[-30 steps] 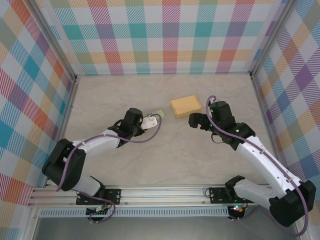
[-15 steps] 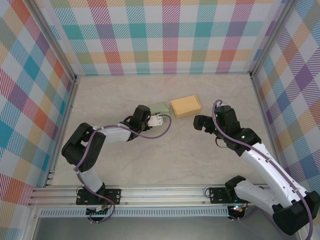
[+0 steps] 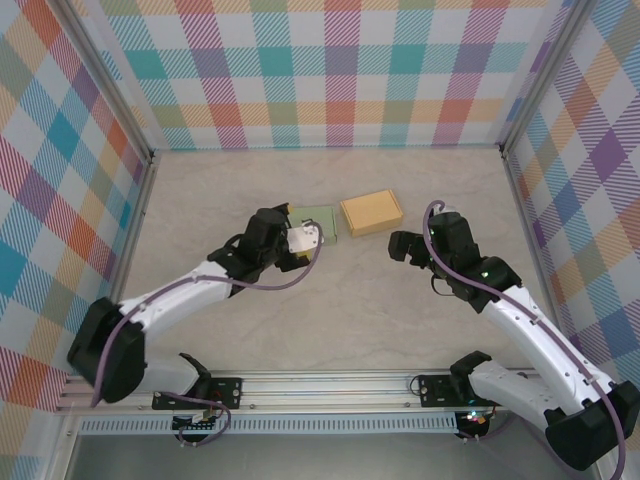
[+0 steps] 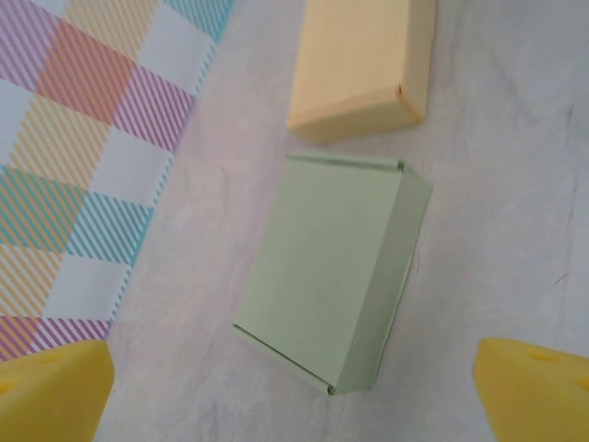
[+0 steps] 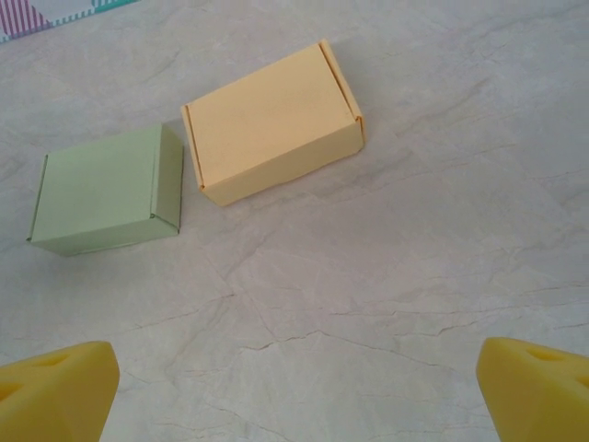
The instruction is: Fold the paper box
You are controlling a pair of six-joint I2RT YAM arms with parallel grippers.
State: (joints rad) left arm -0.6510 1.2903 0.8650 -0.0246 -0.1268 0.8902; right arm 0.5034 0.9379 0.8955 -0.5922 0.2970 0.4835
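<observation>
A closed pale green paper box lies flat on the marbled table, its right end close to a closed yellow-orange paper box. My left gripper hovers just near-left of the green box, open, with nothing between its fingers. In the left wrist view the green box lies ahead of the open gripper, with the yellow-orange box beyond it. My right gripper is open near-right of the yellow-orange box. The right wrist view has both boxes, green and yellow-orange, ahead of the empty gripper.
Checkered walls enclose the table on the left, back and right. The wall's foot runs along the left of the left wrist view. Bare tabletop stretches between the two arms toward the near rail.
My left gripper carried the green box right, up to the yellow-orange box, then opened and rose, leaving it on the table. The right gripper shifted slightly right.
</observation>
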